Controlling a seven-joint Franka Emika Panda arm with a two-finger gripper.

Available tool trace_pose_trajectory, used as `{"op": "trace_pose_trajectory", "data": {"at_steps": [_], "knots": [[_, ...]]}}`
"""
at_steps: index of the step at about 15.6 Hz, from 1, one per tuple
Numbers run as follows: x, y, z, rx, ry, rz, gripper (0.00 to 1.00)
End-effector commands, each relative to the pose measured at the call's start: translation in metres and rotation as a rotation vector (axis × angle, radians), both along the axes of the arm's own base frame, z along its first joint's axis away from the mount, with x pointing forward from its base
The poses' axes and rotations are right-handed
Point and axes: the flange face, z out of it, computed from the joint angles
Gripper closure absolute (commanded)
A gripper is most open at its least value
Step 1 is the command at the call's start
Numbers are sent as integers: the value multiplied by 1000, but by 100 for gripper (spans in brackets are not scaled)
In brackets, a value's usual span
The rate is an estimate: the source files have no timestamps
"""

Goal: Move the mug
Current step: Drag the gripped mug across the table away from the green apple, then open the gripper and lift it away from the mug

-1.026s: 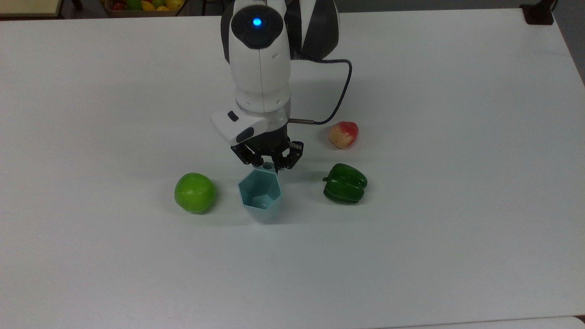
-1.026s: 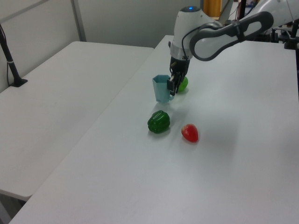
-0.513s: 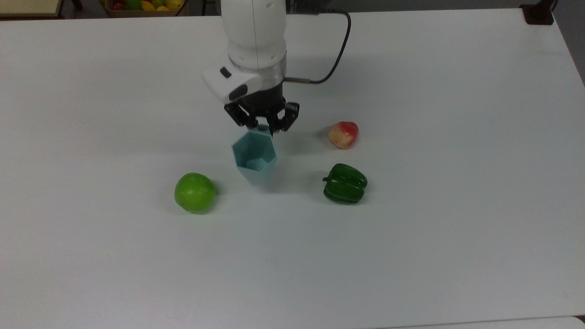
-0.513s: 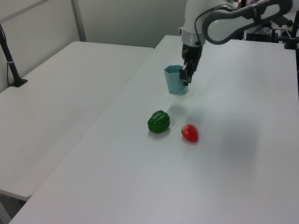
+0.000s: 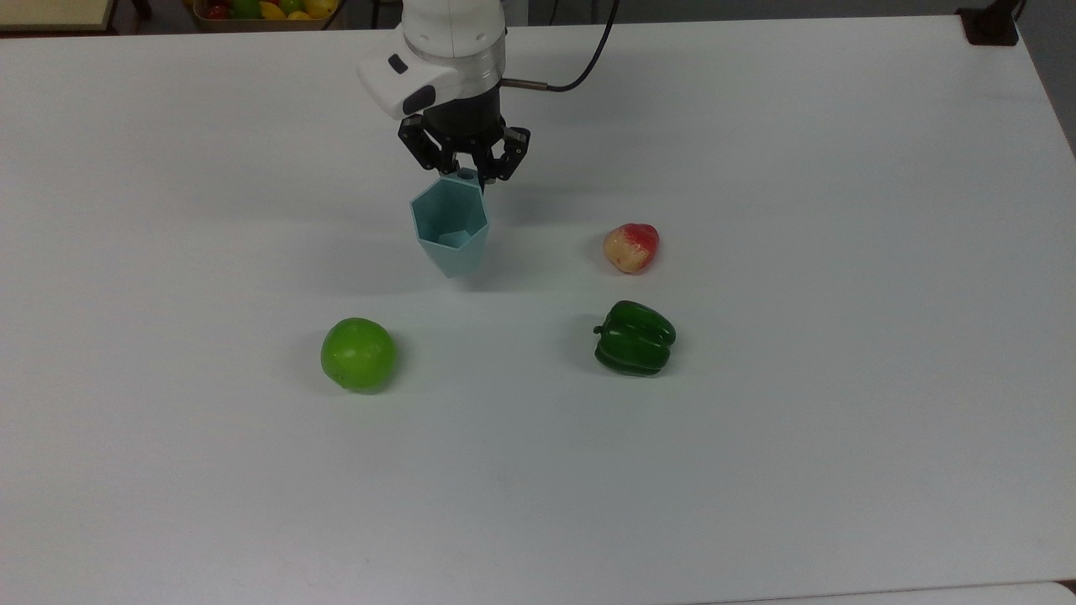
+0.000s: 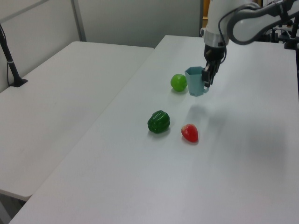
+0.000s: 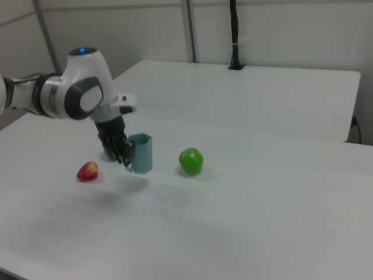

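The white Franka arm with dark grey joint covers reaches in from the top view's upper edge, its last link pointing straight down. Below the white wrist housing hangs the black two-finger end effector [image 5: 465,172], its linkages splayed to either side and its fingers pinched together on the small tab handle of the pale blue hexagonal plastic mug [image 5: 450,228], which hangs just beneath it. In the left view the end effector [image 6: 207,79] sits at the mug's [image 6: 195,87] right flank, forearm arching away to the upper right.

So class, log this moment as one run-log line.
gripper: shut on mug handle | mug: lifted, upright | green apple, green pepper, red fruit: on table
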Motion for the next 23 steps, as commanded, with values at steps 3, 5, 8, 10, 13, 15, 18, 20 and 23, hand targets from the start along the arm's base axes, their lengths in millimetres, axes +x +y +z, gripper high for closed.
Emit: {"op": "trace_pose_trajectory", "data": {"at_steps": [3, 5, 8, 10, 13, 15, 18, 20, 23], "knots": [[-32, -9, -51, -19, -13, -2, 100], [-32, -9, -52, -19, -10, -2, 100], [-33, -11, -53, -18, 1, -17, 85], [-35, -11, -54, -20, 19, -22, 39], [-38, -11, -55, -26, 65, -25, 0], [-34, -12, -47, -28, 72, -29, 0], [-19, -21, -4, -31, 92, -55, 0], [-7, -40, 37, -34, 103, -91, 0], [3, -70, 93, -31, 71, -143, 0]]}}
